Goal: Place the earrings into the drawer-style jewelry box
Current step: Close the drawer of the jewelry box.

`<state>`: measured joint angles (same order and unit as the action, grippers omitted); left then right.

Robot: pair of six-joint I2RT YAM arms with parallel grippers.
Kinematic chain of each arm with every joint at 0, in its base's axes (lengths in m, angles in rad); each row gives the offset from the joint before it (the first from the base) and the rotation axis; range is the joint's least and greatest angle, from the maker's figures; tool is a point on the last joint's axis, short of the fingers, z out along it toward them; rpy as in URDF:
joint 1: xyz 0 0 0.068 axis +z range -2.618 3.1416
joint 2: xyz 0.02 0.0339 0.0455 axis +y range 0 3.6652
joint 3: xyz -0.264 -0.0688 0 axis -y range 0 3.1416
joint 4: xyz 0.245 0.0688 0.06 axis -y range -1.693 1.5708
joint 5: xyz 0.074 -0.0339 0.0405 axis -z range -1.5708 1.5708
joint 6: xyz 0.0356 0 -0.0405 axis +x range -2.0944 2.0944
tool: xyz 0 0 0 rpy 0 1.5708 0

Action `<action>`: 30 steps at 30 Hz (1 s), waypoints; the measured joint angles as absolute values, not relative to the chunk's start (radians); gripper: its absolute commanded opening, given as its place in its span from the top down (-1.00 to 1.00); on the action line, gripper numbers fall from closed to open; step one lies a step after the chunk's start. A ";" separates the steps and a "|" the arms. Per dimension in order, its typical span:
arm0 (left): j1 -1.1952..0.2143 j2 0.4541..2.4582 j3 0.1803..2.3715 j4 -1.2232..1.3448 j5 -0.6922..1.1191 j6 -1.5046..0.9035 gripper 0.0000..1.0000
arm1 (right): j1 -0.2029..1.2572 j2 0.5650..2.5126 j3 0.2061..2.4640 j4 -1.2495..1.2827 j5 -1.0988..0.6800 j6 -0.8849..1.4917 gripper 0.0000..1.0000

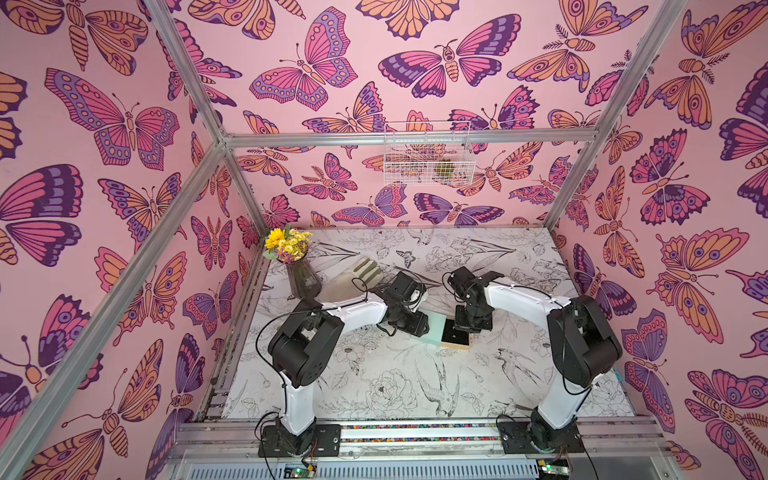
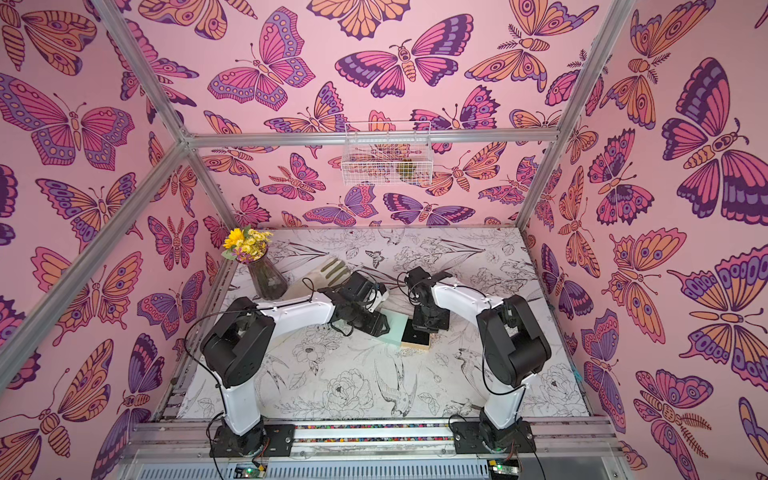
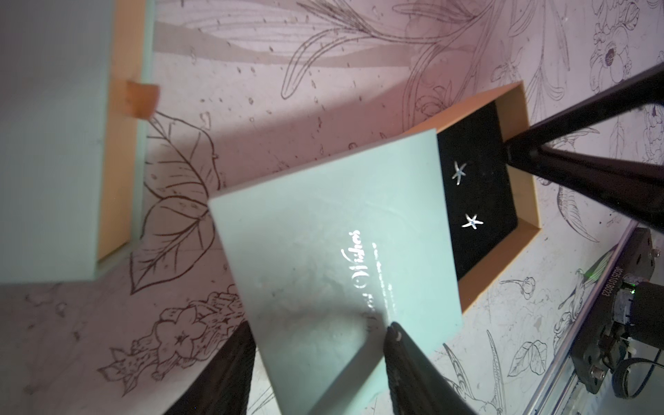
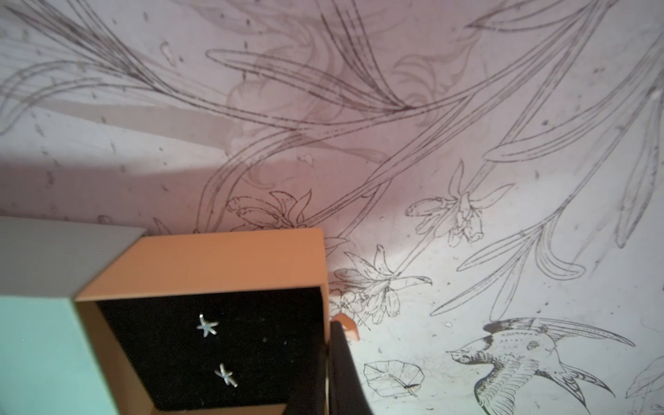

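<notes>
Gently now: left fingers (image 3: pixel 413 366) clamp the mint sleeve (image 3: pixel 323 269), right fingers (image 3: pixel 575 176) pinch the drawer's end wall; I'd push the drawer (image 4: pixel 201 262) straight in, keeping the earrings (image 4: pixel 207 326) seated.

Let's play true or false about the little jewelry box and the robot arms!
1. Two star-shaped earrings lie on the black pad inside the drawer. True.
2. The drawer is pushed all the way shut. False: it sticks out of the green cover, so it is open.
3. The vase holds yellow flowers. True.
4. The right gripper is wide open, up in the air. False: it is shut on the drawer's end wall.
5. The wire basket stands on the table. False: it hangs up on the back wall.
</notes>
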<state>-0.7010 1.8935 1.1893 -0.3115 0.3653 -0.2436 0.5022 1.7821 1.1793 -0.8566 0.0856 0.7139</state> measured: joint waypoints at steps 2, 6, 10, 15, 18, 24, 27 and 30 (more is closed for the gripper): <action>-0.701 1.894 1.189 -0.311 0.366 -0.244 -0.17 | 0.502 1.782 1.179 -0.857 0.086 0.726 1.00; -0.702 1.894 1.190 -0.312 0.365 -0.245 -0.17 | 0.502 1.782 1.179 -0.851 0.074 0.749 1.00; -0.711 1.894 1.192 -0.315 0.362 -0.249 -0.17 | 0.502 1.781 1.168 -0.823 0.038 0.764 1.00; -0.719 1.894 1.195 -0.316 0.355 -0.252 -0.18 | 0.502 1.769 1.153 -0.778 -0.010 0.767 0.90; -0.719 1.894 1.195 -0.316 0.350 -0.260 -0.23 | 0.502 1.763 1.149 -0.770 -0.013 0.764 0.65; -0.716 1.888 1.195 -0.316 0.349 -0.282 -0.51 | 0.504 1.686 1.125 -0.749 -0.012 0.731 0.28; -0.709 1.873 1.194 -0.314 0.351 -0.294 -0.50 | 0.504 1.615 1.106 -0.748 -0.002 0.712 0.32; -0.699 1.861 1.194 -0.303 0.355 -0.299 -0.37 | 0.501 1.581 1.092 -0.754 0.033 0.706 0.66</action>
